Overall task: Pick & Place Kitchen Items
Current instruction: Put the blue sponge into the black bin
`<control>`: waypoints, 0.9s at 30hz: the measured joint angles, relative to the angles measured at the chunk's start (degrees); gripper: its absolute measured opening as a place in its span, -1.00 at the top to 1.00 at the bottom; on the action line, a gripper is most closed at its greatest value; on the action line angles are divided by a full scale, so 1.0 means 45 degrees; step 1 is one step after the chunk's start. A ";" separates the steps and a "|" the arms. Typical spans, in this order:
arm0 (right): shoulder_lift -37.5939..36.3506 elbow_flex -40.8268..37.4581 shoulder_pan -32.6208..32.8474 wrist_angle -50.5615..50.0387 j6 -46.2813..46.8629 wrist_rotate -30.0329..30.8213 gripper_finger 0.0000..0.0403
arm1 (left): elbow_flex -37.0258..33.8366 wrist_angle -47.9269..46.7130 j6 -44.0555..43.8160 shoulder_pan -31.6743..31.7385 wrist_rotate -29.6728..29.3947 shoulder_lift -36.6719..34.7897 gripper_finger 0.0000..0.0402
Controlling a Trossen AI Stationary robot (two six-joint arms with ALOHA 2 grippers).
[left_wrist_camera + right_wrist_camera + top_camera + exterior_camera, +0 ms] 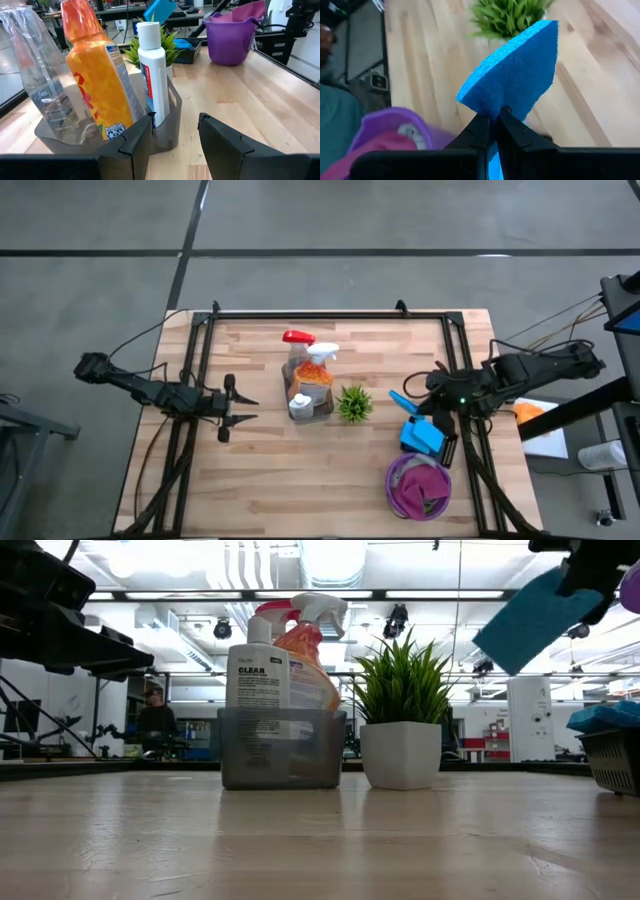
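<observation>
R gripper [492, 117] has its fingers pinched fully together on one edge of a blue sponge [515, 75], which is held in the air over the R side of the desk [270, 470], between the small green plant [353, 403] and the dark mesh basket [447, 448] that already holds more blue sponges [420, 435]. In the low view the sponge hangs tilted, well above the desk.

Step in hand, as I judge it: carry the sponge to its drop spot, prob. the dark mesh basket w/ the other blue sponges, though which target is meant I can't tell.

To do it well:
- Grip is only on a thin edge, so move smoothly; a jerk could swing or slip the sponge.
- Keep height until over the basket.
- Come down over the open basket, not on its rim.
- Release only when the sponge is low.

L gripper [240, 409] waits on the L of the desk, fingers partly open, holding nothing, pointed at the caddy. Purple bucket [418, 485] w/ magenta cloth [415, 492] sits near the front R corner.
</observation>
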 joint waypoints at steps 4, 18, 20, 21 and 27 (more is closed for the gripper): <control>0.0916 0.1227 0.0220 -0.1847 0.0047 0.0000 0.91 | 0.0000 0.0000 0.0005 -0.0001 -0.0002 0.0003 0.19; 0.4219 0.2193 0.2108 -0.6120 -0.1340 -0.1025 0.91 | 0.0000 0.0000 0.0039 -0.0002 -0.0026 0.0000 0.19; 0.4539 0.2241 0.2664 -0.6427 -0.1397 -0.1030 0.91 | 0.0000 0.0000 0.0037 0.0002 -0.0026 0.0000 0.19; 0.4670 0.2291 0.2940 -0.6605 -0.1412 -0.0987 0.91 | 0.0000 0.0000 0.0017 0.0002 -0.0026 0.0000 0.19; 0.5505 0.2905 0.4693 -0.7693 -0.1444 0.0207 0.91 | 0.0000 0.0000 0.0005 -0.0001 -0.0026 0.0008 0.19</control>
